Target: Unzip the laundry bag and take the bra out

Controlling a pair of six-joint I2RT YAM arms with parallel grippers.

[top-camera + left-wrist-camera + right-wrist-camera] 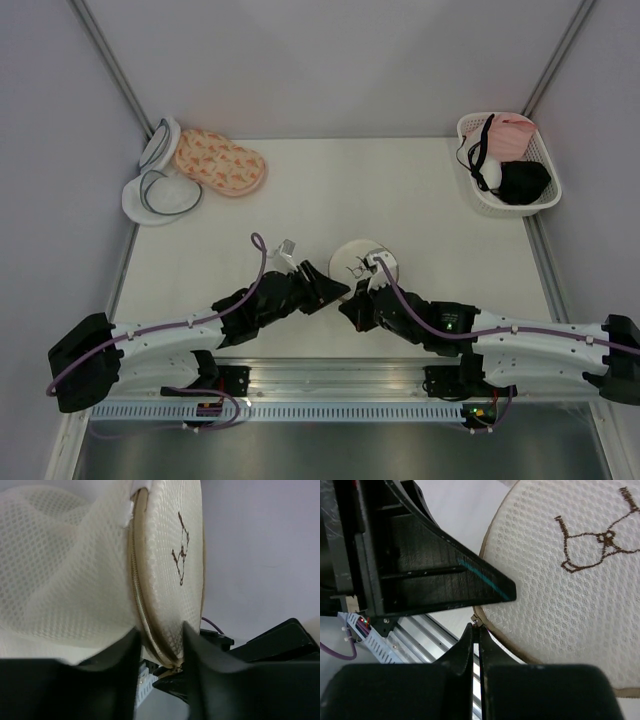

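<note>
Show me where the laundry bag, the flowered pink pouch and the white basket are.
laundry bag (555,605), right wrist view, mesh face.
flowered pink pouch (220,163), top view, its middle.
white basket (464,128), top view, far left rim corner.

No words or numbers can be read. A brown stitched bra outline (607,539) marks the laundry bag (545,605), at two o'clock in the right wrist view.

The laundry bag (560,595) is white honeycomb mesh with a tan rim and a brown stitched bra outline. The left pincer (160,635) and right pincer (476,630) are black, and the left has a teal stripe. The peach pouch (220,162) carries orange-red sprigs, possibly flowers. The white pouches (160,192) are rimmed dark grey. The white basket (500,208) holds a black garment (522,182) and a pink garment (512,133). The worktop (330,190) is off-white.
</note>
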